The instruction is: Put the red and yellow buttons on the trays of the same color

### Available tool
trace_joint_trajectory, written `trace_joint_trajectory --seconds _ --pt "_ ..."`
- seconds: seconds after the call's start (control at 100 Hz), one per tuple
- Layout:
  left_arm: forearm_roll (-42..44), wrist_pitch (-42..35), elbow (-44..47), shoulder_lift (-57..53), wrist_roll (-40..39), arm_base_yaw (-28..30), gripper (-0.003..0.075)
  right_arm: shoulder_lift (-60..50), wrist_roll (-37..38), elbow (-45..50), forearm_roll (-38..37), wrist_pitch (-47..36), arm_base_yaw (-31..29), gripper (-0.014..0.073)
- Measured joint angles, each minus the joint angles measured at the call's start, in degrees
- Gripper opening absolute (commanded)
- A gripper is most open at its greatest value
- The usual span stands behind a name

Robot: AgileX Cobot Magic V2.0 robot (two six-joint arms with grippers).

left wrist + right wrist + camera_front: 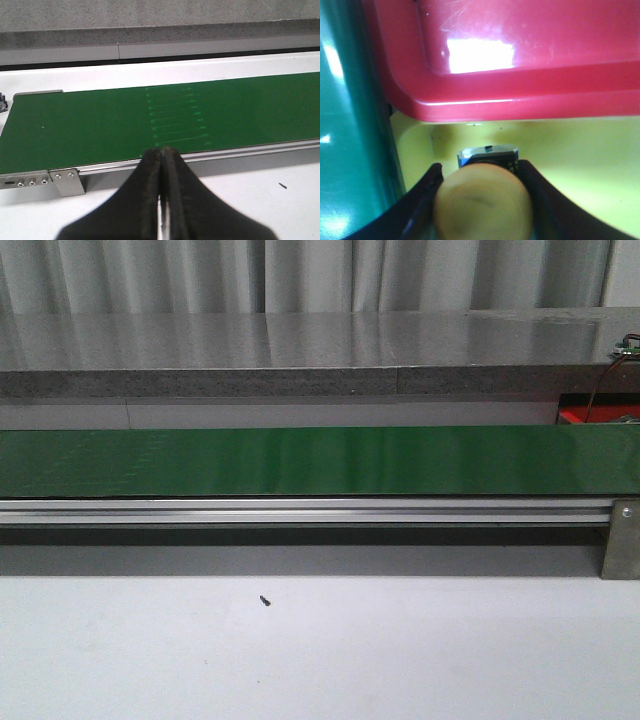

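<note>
Front view: green conveyor belt (320,460) runs bare across the white counter (320,660), no arms in shot. Left wrist: left end effector (162,152) fully closed on nothing, over the belt's near edge. Right wrist: right end effector (482,200) grips the yellow button (482,200) over the yellow tray (580,165), beside the red tray (530,60); lower it onto the yellow floor before releasing — no other buttons visible in either tray.
</note>
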Motion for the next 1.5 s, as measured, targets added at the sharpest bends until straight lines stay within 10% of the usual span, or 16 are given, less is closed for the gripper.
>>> trace_joint_trajectory --seconds 0.4,0.96,1.5 --pt "0.0 0.0 0.0 0.0 0.0 0.0 -0.0019 0.0 0.0 0.0 0.0 0.0 0.0 0.0472" --pt "0.0 0.0 0.0 0.0 0.0 0.0 -0.0019 -6.77 -1.82 0.0 2.42 -6.65 0.94 0.0472" --pt "0.0 0.0 0.0 0.0 0.0 0.0 -0.002 -35.77 -7.84 7.87 5.45 -16.14 15.62 0.0471"
